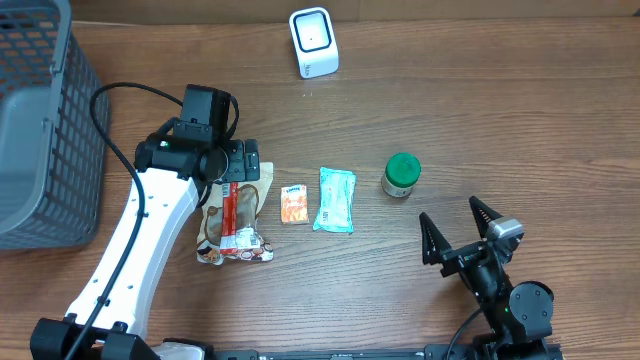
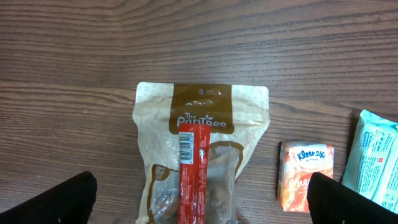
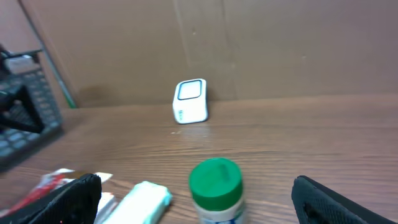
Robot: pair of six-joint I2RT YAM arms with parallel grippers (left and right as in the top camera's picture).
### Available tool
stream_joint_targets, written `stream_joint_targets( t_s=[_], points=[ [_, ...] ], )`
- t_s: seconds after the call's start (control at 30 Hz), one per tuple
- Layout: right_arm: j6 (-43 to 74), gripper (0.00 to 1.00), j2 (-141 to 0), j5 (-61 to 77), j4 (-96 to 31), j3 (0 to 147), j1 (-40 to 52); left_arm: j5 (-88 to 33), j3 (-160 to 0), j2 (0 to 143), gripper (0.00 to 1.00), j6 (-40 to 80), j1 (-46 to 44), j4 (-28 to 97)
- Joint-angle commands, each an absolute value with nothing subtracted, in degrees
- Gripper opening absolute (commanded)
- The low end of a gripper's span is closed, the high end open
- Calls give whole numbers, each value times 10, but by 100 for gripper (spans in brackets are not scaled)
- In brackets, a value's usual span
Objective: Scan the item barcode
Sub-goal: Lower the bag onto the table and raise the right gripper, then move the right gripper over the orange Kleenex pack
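Four items lie in a row on the wooden table: a cream-and-brown snack pouch (image 1: pixel 237 222) with a red bar (image 2: pixel 193 180) lying on it, an orange tissue pack (image 1: pixel 294 204), a teal wipes pack (image 1: pixel 336 199) and a green-lidded jar (image 1: pixel 401 175). The white barcode scanner (image 1: pixel 314 42) stands at the back edge. My left gripper (image 1: pixel 241 163) hovers open over the pouch's top end (image 2: pixel 202 205), with nothing between its fingers. Near the front right my right gripper (image 1: pixel 458 226) is open and empty, facing the jar (image 3: pixel 214 186) and the scanner (image 3: pixel 190 101).
A grey mesh basket (image 1: pixel 40 130) fills the far left of the table. The left arm's black cable (image 1: pixel 105 120) loops beside it. A brown wall stands behind the scanner.
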State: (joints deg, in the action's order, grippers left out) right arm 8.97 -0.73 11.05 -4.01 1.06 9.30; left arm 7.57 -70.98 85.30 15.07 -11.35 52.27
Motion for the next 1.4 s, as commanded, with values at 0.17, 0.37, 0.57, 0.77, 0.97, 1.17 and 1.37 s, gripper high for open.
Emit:
stream_joint_targets(
  t_s=[0.17,0.37,0.57,0.77,0.97,1.17,1.37],
  points=[
    [126,100,-5,154,-94,48,89,83,-717,851,99,152,-113,522],
    [115,100,-30,106,-185,153,89,83,-717,851,100,152,-113,522],
    [115,100,-129,101,-287,309,89,83,-717,851,100,152,-113,522],
    [116,100,-345,102,-460,544,89,83,-717,851,100,152,-113,522],
    [123,100,-550,139,-639,757,89,83,-717,851,100,152,-113,522],
    [123,100,-671,341,-644,806,89,83,-717,851,100,152,-113,522],
    [152,37,-763,380,-643,805,115,83,-717,851,100,152,-113,522]
  ],
)
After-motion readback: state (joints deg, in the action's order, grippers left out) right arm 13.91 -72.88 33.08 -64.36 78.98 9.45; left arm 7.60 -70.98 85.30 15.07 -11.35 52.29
